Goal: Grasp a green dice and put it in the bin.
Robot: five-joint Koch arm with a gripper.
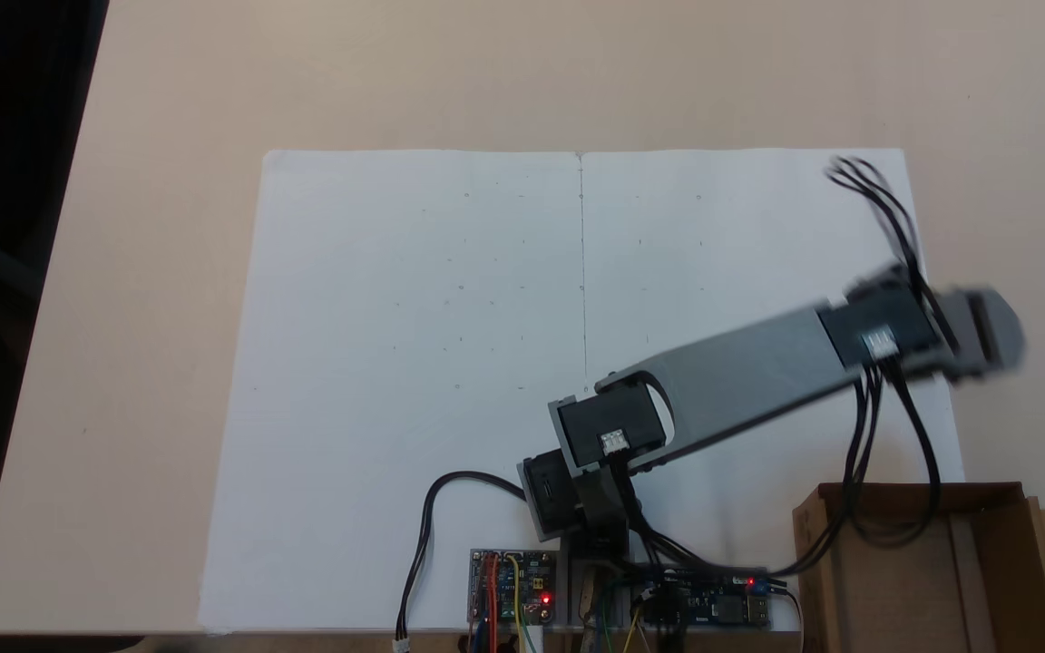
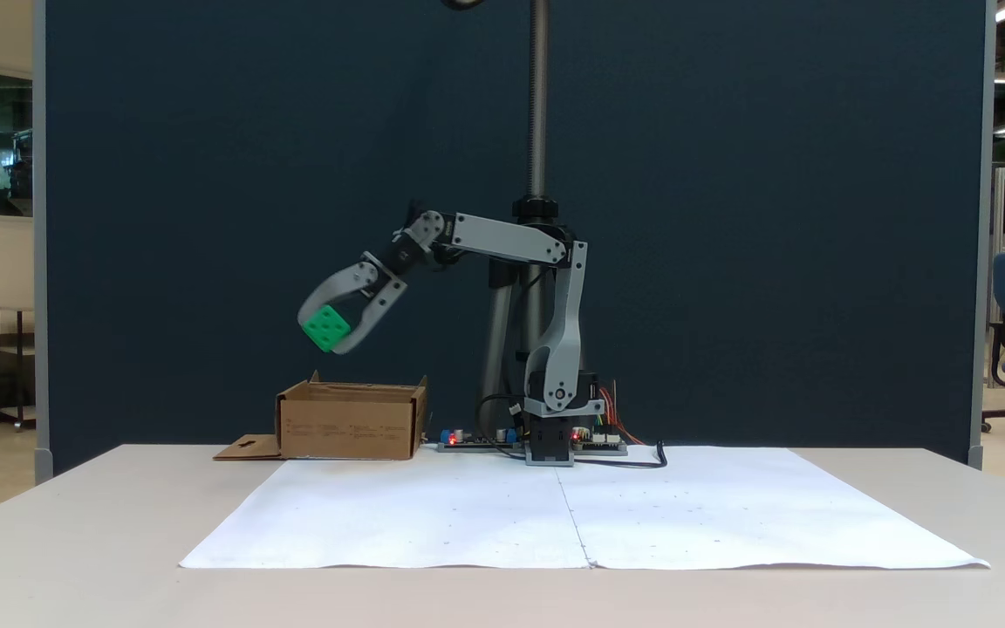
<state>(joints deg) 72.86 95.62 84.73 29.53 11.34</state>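
I see the tabletop [image 2: 75, 541] carrying white paper [image 2: 433, 515]. My arm [image 2: 555, 331] reaches out from its base, high over the paper's edge. The fingers [image 2: 326, 330] are clamped on the dice [image 2: 326, 329], which hangs in the air, short of the bin's near wall.
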